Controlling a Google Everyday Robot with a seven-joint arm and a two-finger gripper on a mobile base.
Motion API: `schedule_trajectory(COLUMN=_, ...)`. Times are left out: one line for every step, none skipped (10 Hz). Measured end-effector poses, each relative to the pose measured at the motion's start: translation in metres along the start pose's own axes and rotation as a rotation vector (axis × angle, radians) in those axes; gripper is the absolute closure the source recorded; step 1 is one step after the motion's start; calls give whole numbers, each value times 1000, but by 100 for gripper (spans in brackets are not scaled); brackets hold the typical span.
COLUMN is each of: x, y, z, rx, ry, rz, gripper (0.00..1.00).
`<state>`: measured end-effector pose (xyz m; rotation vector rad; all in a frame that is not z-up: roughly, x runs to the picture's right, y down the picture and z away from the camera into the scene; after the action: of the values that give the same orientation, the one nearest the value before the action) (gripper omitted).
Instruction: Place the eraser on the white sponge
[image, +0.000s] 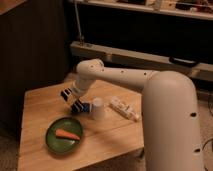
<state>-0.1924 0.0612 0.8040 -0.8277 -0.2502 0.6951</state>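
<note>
The big white arm bends down over the wooden bench, and its pincer hangs low above the middle of the top. The pincer is closed down narrow, and a dark piece with pale edges shows at its tip, which looks like the eraser, though I cannot say for sure that it is gripped. Just below and to the right of the pincer lies the blue block that is the white sponge. Right of that, just beside the sponge, stands a white paper cup. Further right lies a white oblong packet. In front of the pincer, nearer me, sits a green plate with a carrot on it.
</note>
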Motion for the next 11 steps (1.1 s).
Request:
schedule_trajectory(x=-4, y=4, z=2, rx=22, ry=22, rz=-21, gripper=100)
schedule_trajectory(x=-2, y=2, z=4, rx=49, ry=51, rz=-19, gripper=100)
schedule_trajectory(x=-1, y=1, z=4, rx=69, ry=72, rz=-13, gripper=100)
schedule_trajectory(x=1, y=1, z=9, rx=72, ry=87, rz=-8, gripper=100)
schedule_trajectory(x=5, y=-5, z=10, rx=77, ry=92, rz=8, gripper=100)
schedule_trajectory(x=15, y=-16, z=17, rx=83, ry=100, rz=39, gripper=100)
schedule_trajectory(x=18, y=-19, z=21, rx=83, ry=102, rz=49, gripper=100)
schedule_trajectory(x=20, y=-22, z=24, rx=85, ry=104, rz=60, gripper=100)
schedule_trajectory(x=26, y=-29, z=29, rx=96, ry=112, rz=73, gripper=100)
schedule_trajectory(x=26, y=-29, z=33, rx=104, ry=121, rz=71, gripper=100)
schedule_trajectory(x=22, y=-25, z=38, rx=108, ry=129, rz=63, gripper=100)
